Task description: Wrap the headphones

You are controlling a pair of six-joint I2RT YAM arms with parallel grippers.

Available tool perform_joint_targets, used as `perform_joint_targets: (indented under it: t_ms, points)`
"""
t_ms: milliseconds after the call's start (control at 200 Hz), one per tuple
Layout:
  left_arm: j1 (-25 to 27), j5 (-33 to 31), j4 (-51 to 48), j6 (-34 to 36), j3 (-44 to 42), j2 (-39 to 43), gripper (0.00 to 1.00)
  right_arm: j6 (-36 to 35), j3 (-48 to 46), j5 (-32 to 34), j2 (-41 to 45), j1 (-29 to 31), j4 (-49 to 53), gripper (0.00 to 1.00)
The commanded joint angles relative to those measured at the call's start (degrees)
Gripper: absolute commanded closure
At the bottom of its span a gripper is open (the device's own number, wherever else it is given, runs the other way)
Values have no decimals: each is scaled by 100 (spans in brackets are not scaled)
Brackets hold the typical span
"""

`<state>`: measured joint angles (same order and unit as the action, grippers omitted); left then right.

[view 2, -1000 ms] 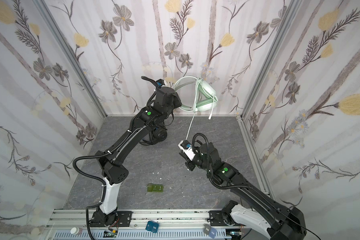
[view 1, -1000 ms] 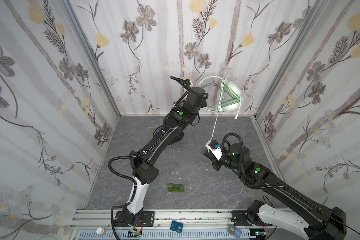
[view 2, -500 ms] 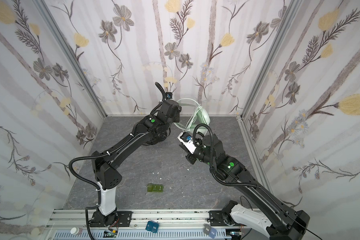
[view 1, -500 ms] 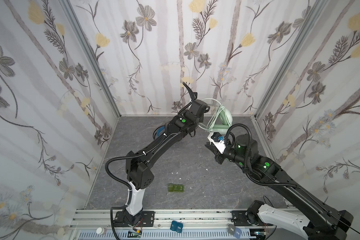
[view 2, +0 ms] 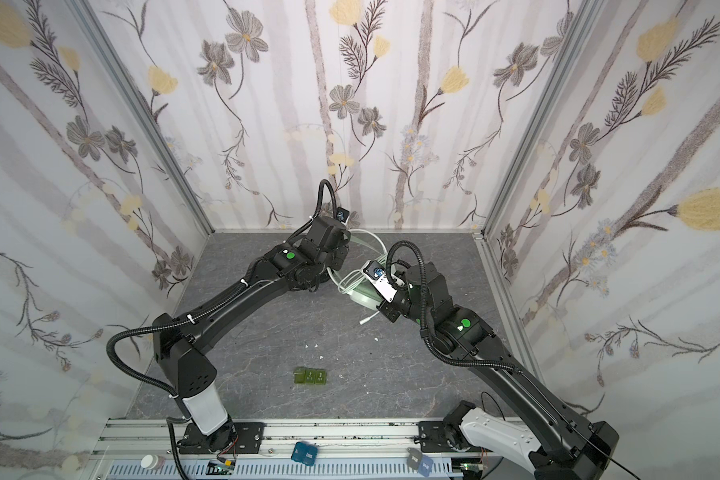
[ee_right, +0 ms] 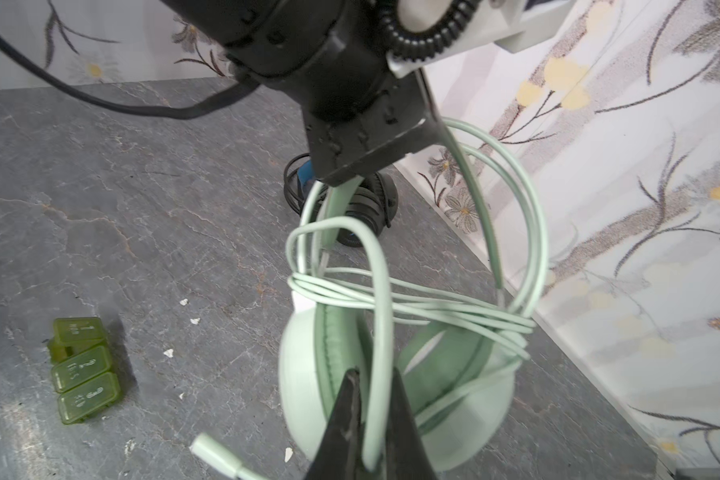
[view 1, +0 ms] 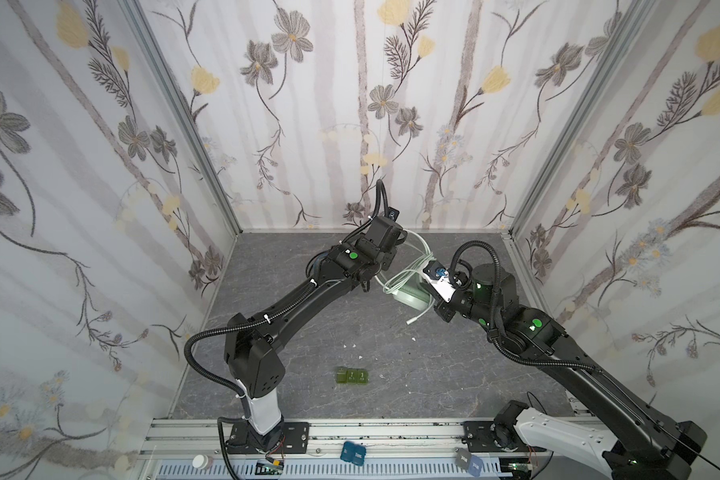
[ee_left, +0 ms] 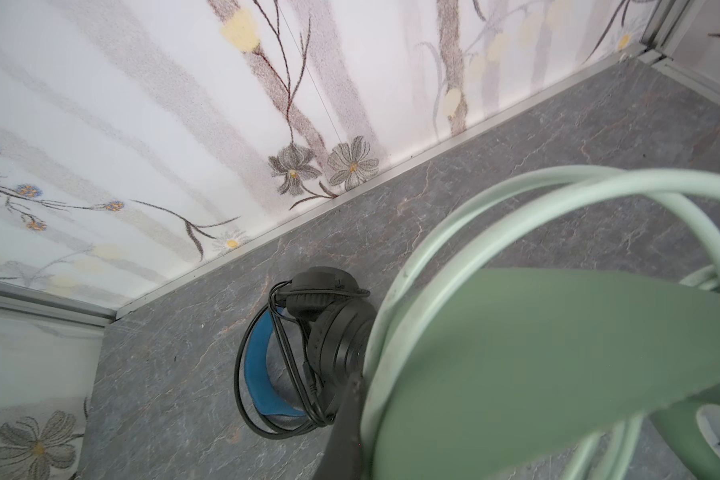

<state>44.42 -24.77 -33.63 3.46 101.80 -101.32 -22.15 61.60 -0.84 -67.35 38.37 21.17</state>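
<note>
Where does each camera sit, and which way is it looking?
Top views: overhead at the front, looking down on both arms and the mint headphones.
Left wrist: faces back wall and floor; black headphones, one of its fingers.
Right wrist: looks past its fingers, shut on the cable, toward the left arm.
Shared: both wrist views show black headphones.

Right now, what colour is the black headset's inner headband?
Blue. The inner headband on the black headset shows best in the left wrist view.

Left arm (view 1: 300,303), right arm (view 1: 516,316): black jointed links, white base segments, green dot markers, ribbed conduits (looped behind wrists).
</note>
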Motion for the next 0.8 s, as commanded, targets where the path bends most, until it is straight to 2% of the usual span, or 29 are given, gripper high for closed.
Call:
perform_joint_targets:
  t_ms: [0, 210, 505, 590, 794]
  points:
    - [-4, 148, 64, 301, -141, 188, 100, -119, 60, 376, 9, -148, 2, 100]
    - [-9, 533, -180, 551, -230, 349, 100, -96, 84, 680, -49, -630, -9, 100]
    - [-4, 1232, -463, 673, -128, 386, 100, -78, -263, 1094, -116, -758, -211, 100]
    - [9, 1480, -562, 665, -49, 371, 100, 50, -436, 968, -49, -875, -391, 100]
    - [25, 1768, -748, 648, 110, 368, 100, 406, -742, 568, 21, -1240, -755, 93]
